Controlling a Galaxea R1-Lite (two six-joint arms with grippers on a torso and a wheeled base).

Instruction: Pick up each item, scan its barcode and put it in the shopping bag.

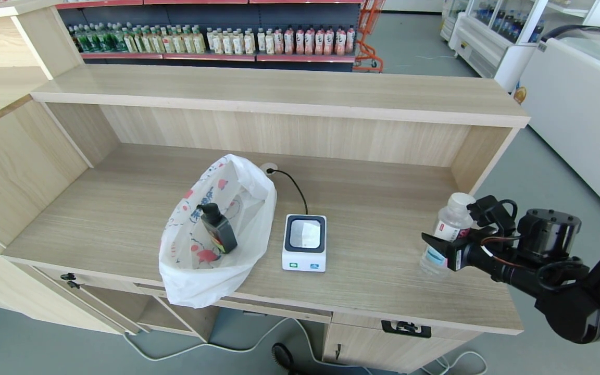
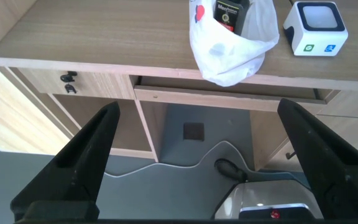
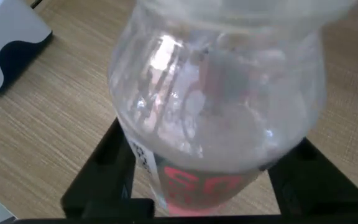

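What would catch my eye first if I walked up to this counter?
The right claw grips a clear water bottle near the counter's right end. Left of the middle sits a white shopping bag with a dark pump bottle inside, and a small white scanner stands beside it.

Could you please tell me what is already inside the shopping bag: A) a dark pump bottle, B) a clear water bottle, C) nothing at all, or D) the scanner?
A: a dark pump bottle stands inside the white shopping bag, while the water bottle is between the jaws of the right gripper and the scanner sits on the counter beside the bag.
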